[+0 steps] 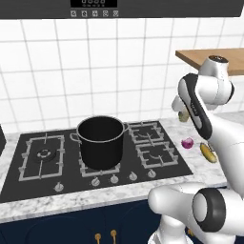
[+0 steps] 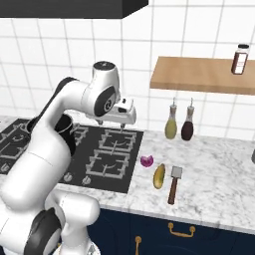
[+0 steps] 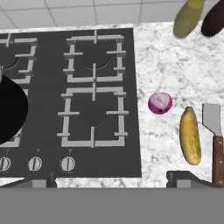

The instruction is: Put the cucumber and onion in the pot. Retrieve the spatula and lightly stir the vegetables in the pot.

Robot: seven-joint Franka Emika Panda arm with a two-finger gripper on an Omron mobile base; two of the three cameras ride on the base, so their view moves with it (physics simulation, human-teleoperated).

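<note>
High over the right-hand burners of the stove (image 2: 112, 149), the claw (image 2: 121, 125) hangs with its fingers wide apart and nothing between them. On a middle burner stands the black pot (image 1: 100, 141). Right of the stove, on the marble surface (image 3: 175, 65), the onion (image 3: 160, 103), the cucumber (image 3: 190, 135) and the spatula (image 3: 215, 140) lie side by side, near one another.

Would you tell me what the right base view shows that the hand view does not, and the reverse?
Right base alone: the wooden shelf with a jar, and the gripper hanging above the stove. Hand view alone: no object of its own. Shared: onion, cucumber, spatula, two bottles and the pot.
</note>
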